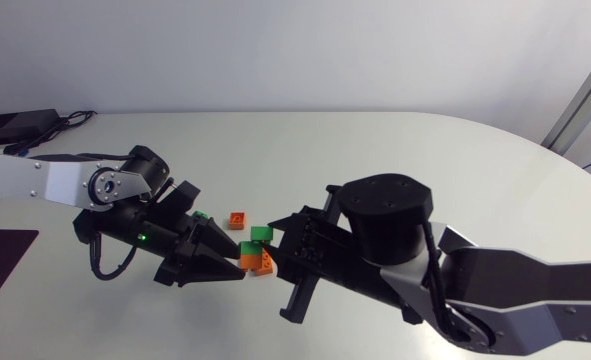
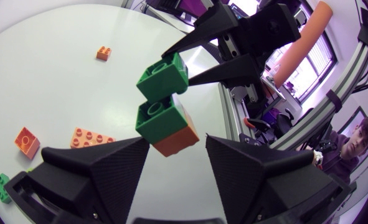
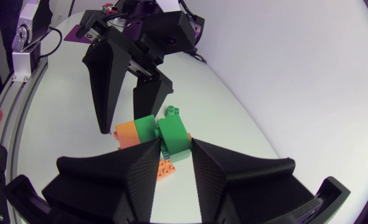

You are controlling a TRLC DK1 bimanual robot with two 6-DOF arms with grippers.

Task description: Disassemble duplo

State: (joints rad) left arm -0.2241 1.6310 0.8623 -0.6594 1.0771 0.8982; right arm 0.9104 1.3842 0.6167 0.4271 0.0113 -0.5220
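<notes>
A short duplo stack hangs between my two grippers near the table's middle. Its end brick is green (image 2: pixel 165 74) (image 3: pixel 174 134), and my right gripper (image 1: pixel 267 240) (image 3: pixel 175 143) is shut on it from both sides. The other end is a green brick on an orange one (image 2: pixel 168 127) (image 3: pixel 134 132) (image 1: pixel 249 253). My left gripper (image 1: pixel 242 262) (image 2: pixel 177 142) has its fingertips on that pair's two sides. The two gripper tips nearly meet head-on, and the bricks are still joined.
Loose bricks lie on the white table (image 1: pixel 395 150). A flat orange one (image 2: pixel 87 138) (image 3: pixel 165 169) lies under the stack. There are also a small orange brick (image 1: pixel 237 219), a small green one (image 1: pixel 203 216) and another orange (image 2: pixel 103 53) farther off. A dark mat (image 1: pixel 0 270) lies at the near left.
</notes>
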